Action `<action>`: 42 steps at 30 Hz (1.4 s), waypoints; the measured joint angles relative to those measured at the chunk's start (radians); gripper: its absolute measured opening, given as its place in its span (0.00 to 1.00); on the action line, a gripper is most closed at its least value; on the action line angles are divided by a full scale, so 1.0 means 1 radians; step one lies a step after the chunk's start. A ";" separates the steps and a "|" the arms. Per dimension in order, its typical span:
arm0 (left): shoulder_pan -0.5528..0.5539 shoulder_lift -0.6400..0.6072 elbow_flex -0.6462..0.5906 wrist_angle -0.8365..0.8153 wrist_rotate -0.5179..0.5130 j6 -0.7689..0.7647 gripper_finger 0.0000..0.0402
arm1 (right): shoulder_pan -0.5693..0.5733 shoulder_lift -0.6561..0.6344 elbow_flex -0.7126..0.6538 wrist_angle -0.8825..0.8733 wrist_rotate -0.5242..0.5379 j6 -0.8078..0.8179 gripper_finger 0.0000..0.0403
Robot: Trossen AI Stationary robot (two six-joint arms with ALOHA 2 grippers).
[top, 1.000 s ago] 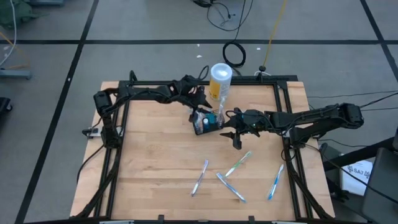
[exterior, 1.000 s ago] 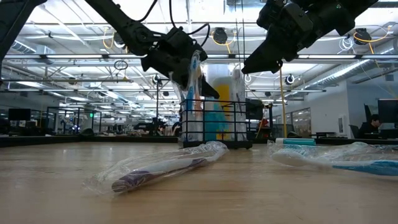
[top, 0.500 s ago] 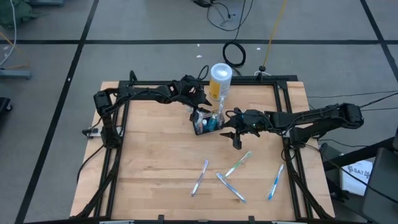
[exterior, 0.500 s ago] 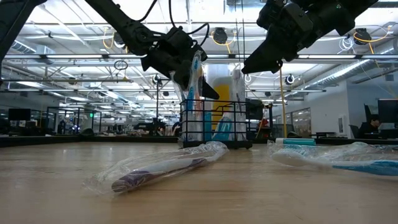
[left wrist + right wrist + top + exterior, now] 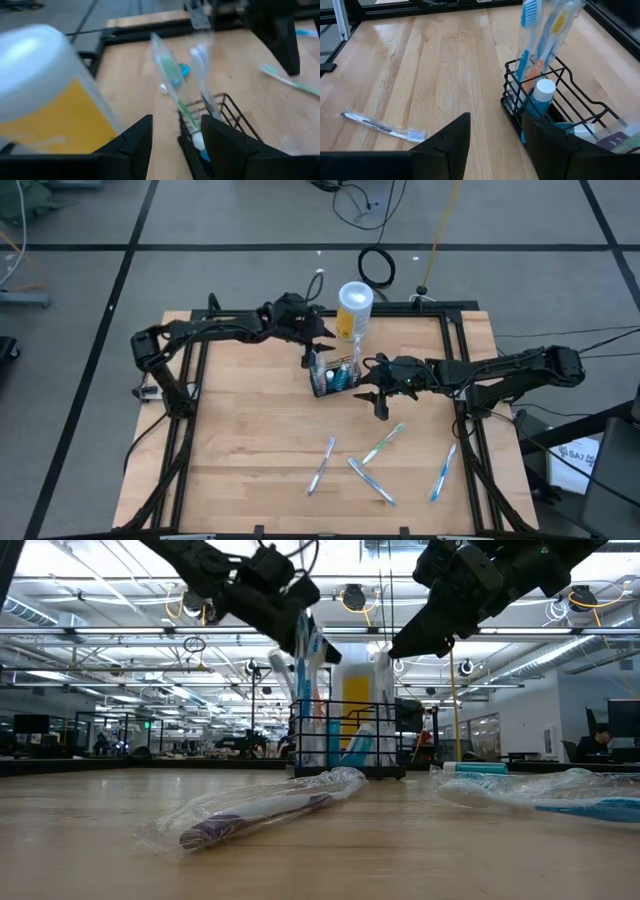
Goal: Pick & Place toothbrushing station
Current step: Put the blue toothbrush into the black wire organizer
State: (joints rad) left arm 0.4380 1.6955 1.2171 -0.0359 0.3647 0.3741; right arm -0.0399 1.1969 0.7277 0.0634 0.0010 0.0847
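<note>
Basket [image 5: 333, 379]: 1 | loose wrapped toothbrushes [image 5: 383, 444]: 4 | canister [image 5: 354, 310]: 1

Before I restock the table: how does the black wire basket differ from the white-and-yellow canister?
The basket is low, open dark wire holding wrapped toothbrushes; the canister is taller, solid, white-lidded and closed. The basket sits nearer the table's middle, the canister by the far edge. Both stand upright.

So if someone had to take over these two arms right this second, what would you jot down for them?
Left gripper: open, empty, just above the basket.
Right gripper: open, empty, hovering right of the basket.
Basket: upright beside the white-and-yellow canister, holding several wrapped toothbrushes and a tube.
Left: four wrapped toothbrushes lie on the table's near half.
</note>
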 joint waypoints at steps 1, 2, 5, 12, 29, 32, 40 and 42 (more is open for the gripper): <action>-0.002 -0.018 0.000 -0.001 -0.013 -0.008 0.44 | 0.000 0.000 0.000 -0.001 0.000 0.000 0.42; -0.002 -0.035 0.000 0.000 -0.027 -0.015 0.44 | 0.000 0.000 0.000 0.000 0.000 0.000 0.42; -0.010 -0.079 0.001 0.006 -0.063 -0.023 0.44 | 0.000 0.000 0.000 0.000 0.001 0.000 0.42; -0.042 -0.173 0.001 0.001 -0.125 -0.097 0.44 | 0.000 0.000 0.000 0.000 0.002 0.000 0.42; -0.107 -0.309 0.003 -0.124 -0.310 -0.194 0.44 | 0.000 0.000 0.000 0.002 0.005 0.005 0.42; -0.106 -0.290 0.003 -0.100 -0.326 -0.186 0.44 | 0.000 0.000 0.000 0.032 0.006 0.005 0.42; -0.106 -0.176 0.004 0.033 -0.372 -0.162 0.44 | 0.000 0.000 0.000 0.043 0.003 0.006 0.42; -0.105 -0.156 0.003 0.034 -0.404 -0.155 0.44 | 0.000 0.000 0.000 0.036 0.003 0.006 0.42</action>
State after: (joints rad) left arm 0.3330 1.5391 1.2205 -0.0024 -0.0397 0.2187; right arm -0.0396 1.1969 0.7277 0.0998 0.0040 0.0906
